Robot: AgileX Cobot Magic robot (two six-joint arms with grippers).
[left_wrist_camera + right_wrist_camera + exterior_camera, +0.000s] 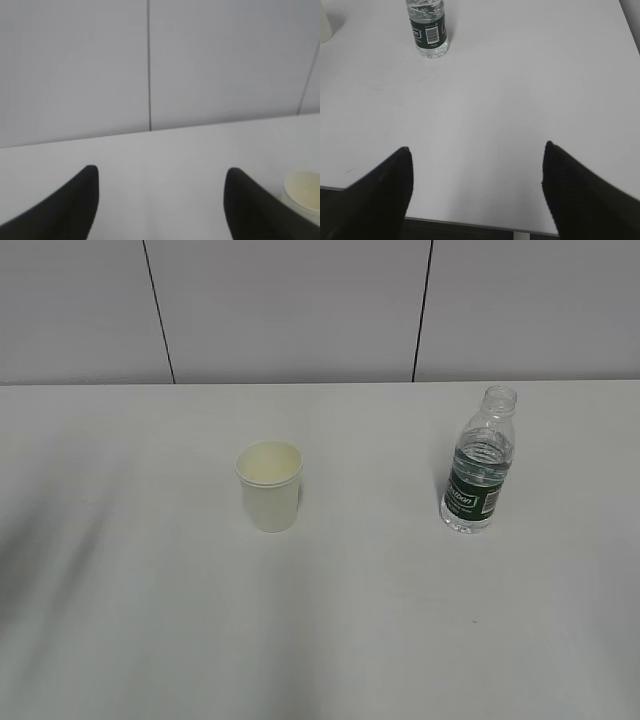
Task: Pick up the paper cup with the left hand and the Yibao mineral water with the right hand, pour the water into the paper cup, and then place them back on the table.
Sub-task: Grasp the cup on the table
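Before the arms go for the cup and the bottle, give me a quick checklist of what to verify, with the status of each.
1. Cup upright on the table: ok.
2. Bottle upright, cap off: ok.
3. Cup and bottle well apart: ok.
4. Left gripper open, empty: ok.
5. Right gripper open, empty: ok.
6. Left gripper lined up with cup: not ok, the cup sits off to its right.
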